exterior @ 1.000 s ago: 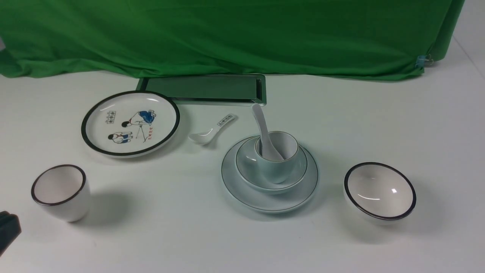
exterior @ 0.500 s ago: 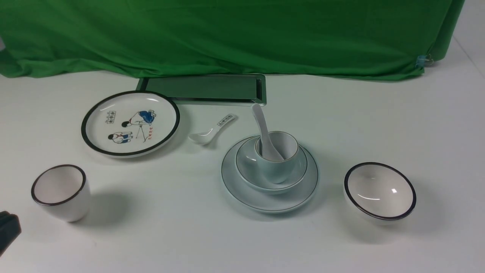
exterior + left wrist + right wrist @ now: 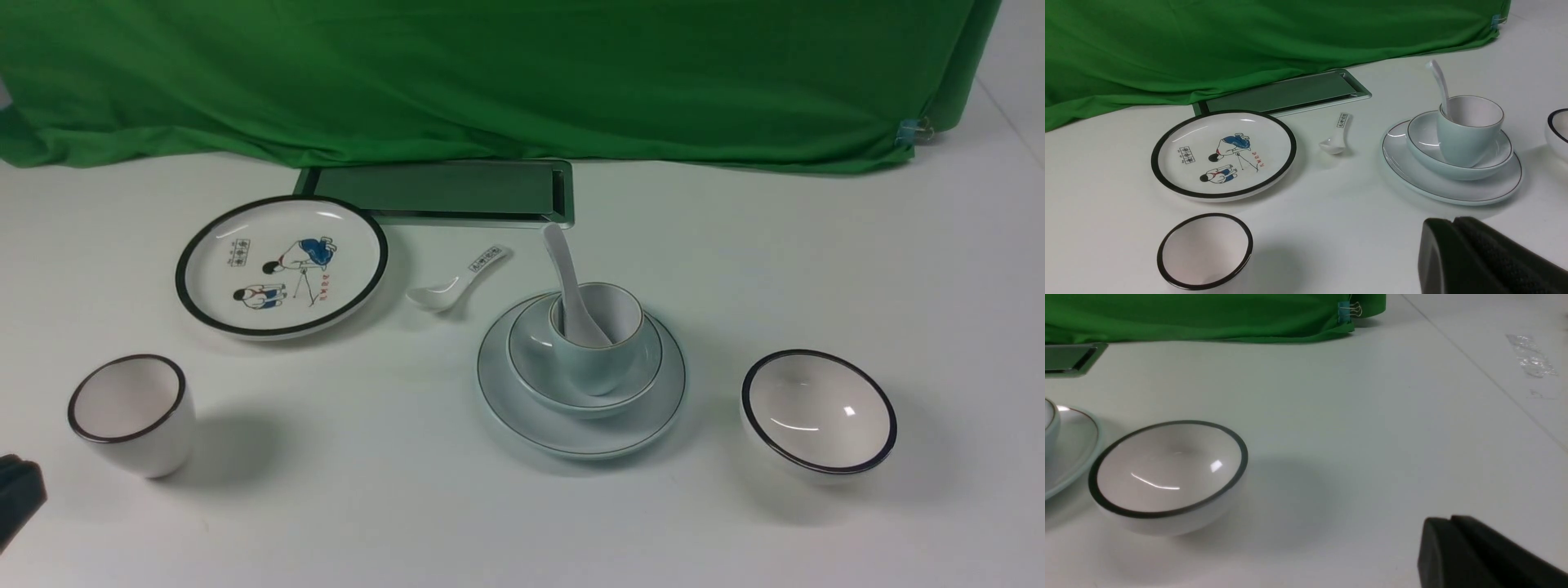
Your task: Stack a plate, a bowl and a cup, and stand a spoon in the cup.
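The pale blue-green plate (image 3: 522,416) lies on the table's middle. The pale blue-green bowl (image 3: 535,371) sits on it, and the pale blue-green cup (image 3: 596,371) stands in the bowl. The plain white spoon (image 3: 565,273) stands in the cup, handle leaning up and back. The stack also shows in the left wrist view: plate (image 3: 1412,175), bowl (image 3: 1423,143), cup (image 3: 1466,130), spoon (image 3: 1439,83). My left gripper (image 3: 1451,222) is shut and empty, near the table's front left (image 3: 16,490). My right gripper (image 3: 1449,520) is slightly open and empty, right of the stack, out of the front view.
A black-rimmed picture plate (image 3: 282,265) lies back left, a printed spoon (image 3: 457,282) beside it. A dark-rimmed white cup (image 3: 131,412) stands front left, a black-rimmed white bowl (image 3: 819,412) front right. A metal tray (image 3: 441,192) lies before the green cloth (image 3: 490,73).
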You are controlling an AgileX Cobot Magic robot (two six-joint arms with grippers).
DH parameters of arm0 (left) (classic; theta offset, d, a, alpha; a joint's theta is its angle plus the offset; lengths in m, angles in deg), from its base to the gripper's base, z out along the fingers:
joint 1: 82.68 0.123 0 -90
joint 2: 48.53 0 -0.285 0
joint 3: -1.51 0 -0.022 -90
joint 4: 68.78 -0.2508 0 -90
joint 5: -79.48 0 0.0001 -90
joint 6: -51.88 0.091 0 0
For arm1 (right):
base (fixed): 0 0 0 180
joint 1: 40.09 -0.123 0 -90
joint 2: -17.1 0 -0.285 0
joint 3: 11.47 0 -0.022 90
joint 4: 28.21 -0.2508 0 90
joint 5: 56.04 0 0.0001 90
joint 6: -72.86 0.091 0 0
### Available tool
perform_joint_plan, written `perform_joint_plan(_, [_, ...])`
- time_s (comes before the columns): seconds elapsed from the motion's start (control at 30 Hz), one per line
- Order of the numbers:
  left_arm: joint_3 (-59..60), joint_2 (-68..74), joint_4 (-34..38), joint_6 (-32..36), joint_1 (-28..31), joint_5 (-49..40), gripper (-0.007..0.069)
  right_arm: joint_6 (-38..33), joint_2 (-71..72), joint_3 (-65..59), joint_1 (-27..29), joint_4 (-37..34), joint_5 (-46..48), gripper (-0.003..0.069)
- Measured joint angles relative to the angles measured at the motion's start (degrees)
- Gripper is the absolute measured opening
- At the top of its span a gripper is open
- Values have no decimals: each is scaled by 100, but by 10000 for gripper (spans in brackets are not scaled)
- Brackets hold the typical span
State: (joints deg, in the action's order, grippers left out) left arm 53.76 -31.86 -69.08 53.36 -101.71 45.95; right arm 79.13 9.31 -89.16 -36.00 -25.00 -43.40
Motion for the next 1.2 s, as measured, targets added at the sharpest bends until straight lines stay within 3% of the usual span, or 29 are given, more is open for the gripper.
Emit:
perform_joint_plan(0.13, [248,-17,-64,76,263,476,-29,0,0,0,0,0,0,67])
perform_joint_plan(0.37, [1391,-303,519,485,1448,2851,-29,0,0,0,0,0,0,71])
perform_joint_plan(0.6, [2394,-848,613,582,2229,2633,-29,0,3,0,0,-2,0,85])
perform_joint_plan(0.83, [2536,-877,659,394,2265,2046,-29,0,3,0,0,-7,2,101])
perform_joint_plan(1.2, [2536,-877,677,344,2265,2053,-29,0,3,0,0,-10,7,134])
